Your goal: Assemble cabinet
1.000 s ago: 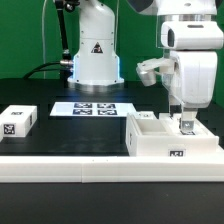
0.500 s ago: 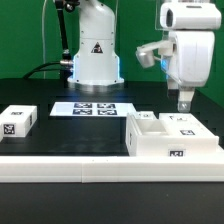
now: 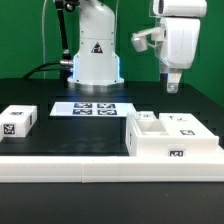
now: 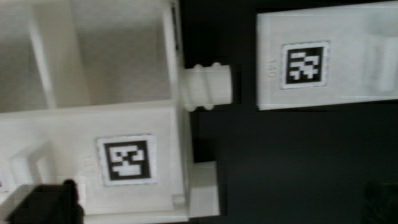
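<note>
Hovers high with tool, nothing held; fully open. Straight below on the tabletop, the cabinet, long side across the exterior view.

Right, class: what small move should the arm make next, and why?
Probably carry the claw toward the exterior view's left, over the small white tagged block. The claw hangs high above the cabinet with nothing seen in it, and that block lies loose, apart from the cabinet.
</note>
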`<state>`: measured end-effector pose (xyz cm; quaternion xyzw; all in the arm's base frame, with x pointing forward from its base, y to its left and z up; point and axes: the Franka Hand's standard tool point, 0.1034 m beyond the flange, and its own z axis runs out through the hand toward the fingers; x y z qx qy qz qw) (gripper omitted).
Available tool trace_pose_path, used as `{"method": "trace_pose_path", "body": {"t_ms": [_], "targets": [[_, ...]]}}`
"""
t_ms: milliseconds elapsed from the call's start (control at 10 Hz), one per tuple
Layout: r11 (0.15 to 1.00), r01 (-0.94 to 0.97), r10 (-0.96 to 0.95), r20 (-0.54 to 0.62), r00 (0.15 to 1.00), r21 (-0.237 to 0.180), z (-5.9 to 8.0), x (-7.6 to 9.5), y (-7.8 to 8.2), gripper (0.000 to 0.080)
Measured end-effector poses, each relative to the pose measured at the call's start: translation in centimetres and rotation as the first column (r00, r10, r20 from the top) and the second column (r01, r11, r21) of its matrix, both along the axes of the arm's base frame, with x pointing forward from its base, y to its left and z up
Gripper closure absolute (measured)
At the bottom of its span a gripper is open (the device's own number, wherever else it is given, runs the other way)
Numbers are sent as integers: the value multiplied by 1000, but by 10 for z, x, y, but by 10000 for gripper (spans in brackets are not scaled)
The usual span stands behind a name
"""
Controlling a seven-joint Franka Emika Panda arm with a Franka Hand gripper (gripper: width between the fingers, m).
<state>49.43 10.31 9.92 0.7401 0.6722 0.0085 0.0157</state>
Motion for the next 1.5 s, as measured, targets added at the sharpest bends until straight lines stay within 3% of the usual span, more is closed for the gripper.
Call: {"method": "trace_pose_path", "body": {"t_ms": [400,1000,1500], "targets": [[1000,-1,1,-1,1000,1,-2,-1,-1,2],[1000,-13,14,-42,999,14,-41,-62,-11,2],[999,-6,8,-60,998,32,-64,-71,-10,2]]}}
